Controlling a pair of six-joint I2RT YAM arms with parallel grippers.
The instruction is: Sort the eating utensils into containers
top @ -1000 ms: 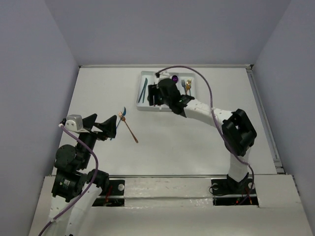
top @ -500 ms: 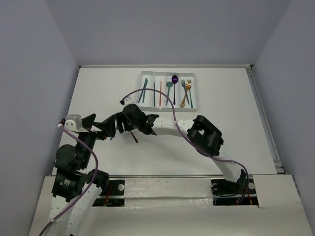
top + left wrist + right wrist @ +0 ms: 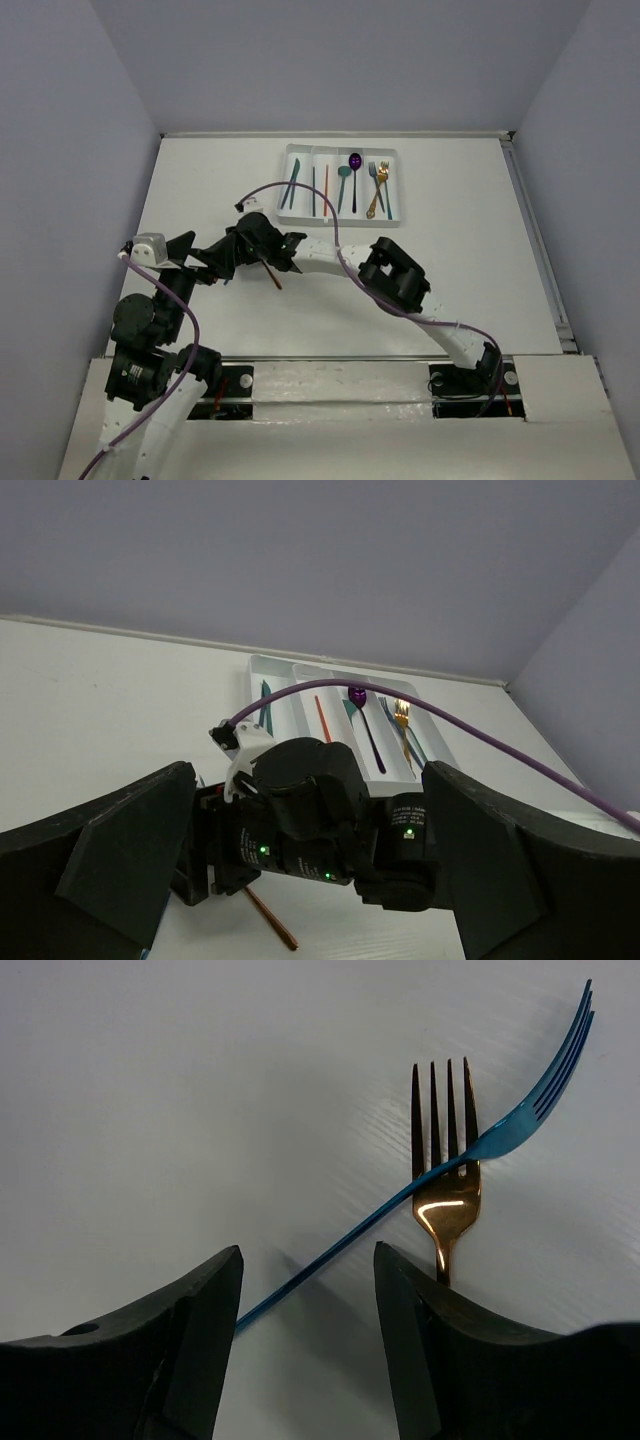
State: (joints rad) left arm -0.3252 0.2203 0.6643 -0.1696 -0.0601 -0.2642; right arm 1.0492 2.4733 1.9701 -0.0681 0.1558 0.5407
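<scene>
Two forks lie crossed on the table. The blue fork (image 3: 512, 1130) rests over the copper fork (image 3: 448, 1200). My right gripper (image 3: 308, 1295) hangs open just above them, and the blue handle runs between its fingers, untouched. From above, the right gripper (image 3: 243, 252) covers the fork heads; the copper handle (image 3: 272, 277) and the tip of the blue handle stick out. My left gripper (image 3: 215, 258) is open and empty, close on the left. The white tray (image 3: 302, 212) at the back holds a teal knife (image 3: 291, 187), thin sticks (image 3: 325, 190), spoons (image 3: 354, 165) and forks (image 3: 380, 190).
The right arm's forearm (image 3: 320, 258) and purple cable (image 3: 290, 190) stretch across the table between the tray and the forks. In the left wrist view the right wrist body (image 3: 310, 820) fills the gap between my left fingers (image 3: 110, 865). Grey walls enclose the table.
The right arm swung from over the tray down and left to the two forks beside the left gripper, then settled slightly further left. The left arm has not moved.
</scene>
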